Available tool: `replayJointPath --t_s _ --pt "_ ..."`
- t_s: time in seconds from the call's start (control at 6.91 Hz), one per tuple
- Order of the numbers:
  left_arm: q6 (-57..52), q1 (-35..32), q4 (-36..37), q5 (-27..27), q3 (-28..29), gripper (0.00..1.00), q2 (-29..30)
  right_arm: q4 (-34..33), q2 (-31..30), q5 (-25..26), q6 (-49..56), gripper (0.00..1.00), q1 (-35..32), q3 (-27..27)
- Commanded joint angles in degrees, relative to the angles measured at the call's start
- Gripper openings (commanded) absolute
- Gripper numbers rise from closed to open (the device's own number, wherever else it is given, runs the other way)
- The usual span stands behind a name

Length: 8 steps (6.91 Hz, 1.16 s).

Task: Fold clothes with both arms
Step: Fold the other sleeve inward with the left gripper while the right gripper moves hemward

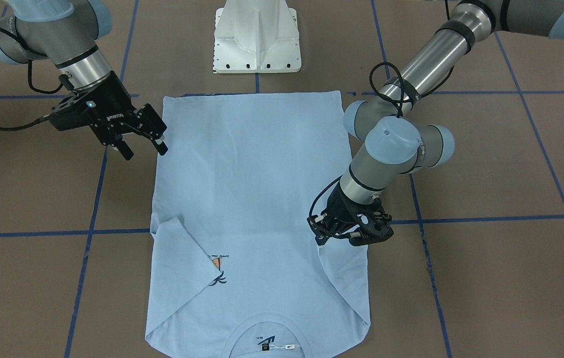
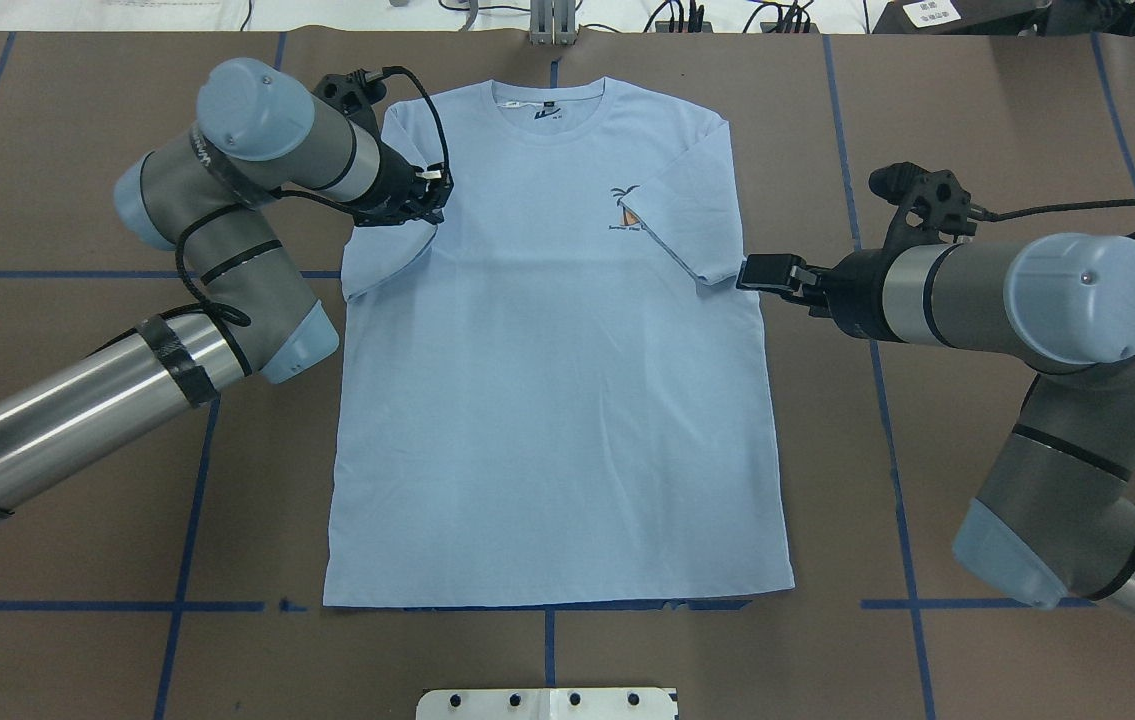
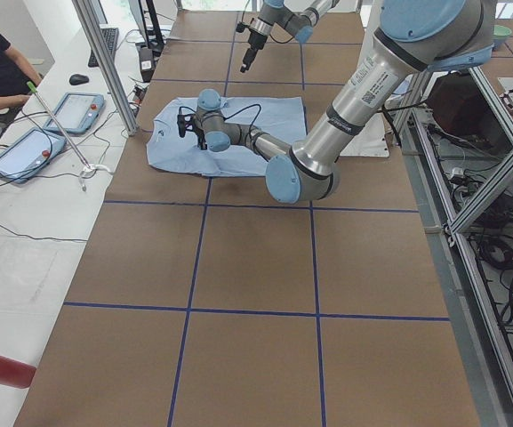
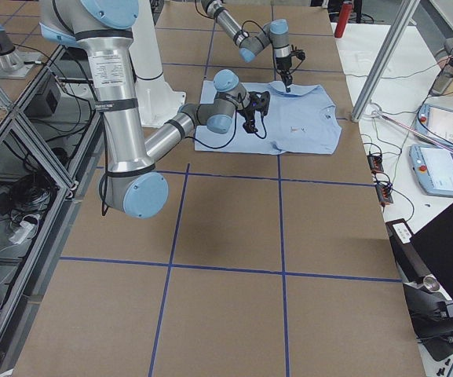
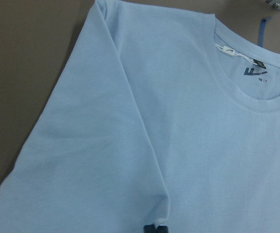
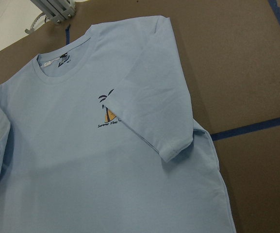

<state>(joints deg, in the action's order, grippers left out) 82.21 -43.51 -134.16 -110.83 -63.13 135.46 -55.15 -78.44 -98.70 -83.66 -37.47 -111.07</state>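
Light blue short-sleeved T-shirt (image 2: 547,400) lies flat, print up, on the brown table (image 2: 977,130), its sleeve on the robot's right folded in over the chest. Grey-and-silver left arm (image 2: 77,410) reaches the other sleeve, where the black two-finger left gripper (image 5: 155,229) pinches the fabric. The right gripper (image 1: 145,151) hangs with fingers spread just beside the shirt's edge.

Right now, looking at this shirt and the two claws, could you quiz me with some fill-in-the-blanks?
The T-shirt is light ___. One folded sleeve partly covers the ___ print. The right claw, holding nothing, is ___.
Missing: blue; palm-tree; open.
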Motion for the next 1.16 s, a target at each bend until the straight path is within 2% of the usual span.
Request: replayJointPath --t_s 0.0,0.14,0.29,0.43,0.58,0.72,0.87,1.01 --pt "1.4 0.1 -2.0 2.0 3.3 0.00 3.0 0.0 0.0 0.0 0.0 1.00 0.0 0.0" --pt "1.9 0.1 -2.1 2.0 3.5 0.27 3.2 0.0 0.0 0.0 0.0 1.00 0.0 -0.2" --pt "2.2 0.2 -2.2 2.0 2.0 0.68 2.6 0.0 0.0 0.1 -1.8 1.00 0.9 -0.5" --pt "4.3 0.8 -2.1 1.8 -4.5 0.69 -1.0 -0.2 -1.1 1.2 -6.6 1.00 4.5 -0.8" --pt "5.6 2.6 -1.2 1.6 -15.5 0.69 -7.6 -0.9 -2.1 4.2 -13.0 1.00 9.8 -3.3" --pt "5.9 3.6 -1.0 1.7 -23.9 0.69 -12.8 -4.6 -4.9 6.3 -15.9 1.00 15.3 -8.0" --pt "7.2 3.7 -1.1 1.7 -31.3 0.69 -18.9 -10.7 -6.3 15.3 -19.7 1.00 23.9 -12.0" --pt "7.3 3.8 -1.0 1.6 -36.2 0.69 -22.6 -15.5 -6.9 28.5 -27.0 1.00 33.9 -13.5"
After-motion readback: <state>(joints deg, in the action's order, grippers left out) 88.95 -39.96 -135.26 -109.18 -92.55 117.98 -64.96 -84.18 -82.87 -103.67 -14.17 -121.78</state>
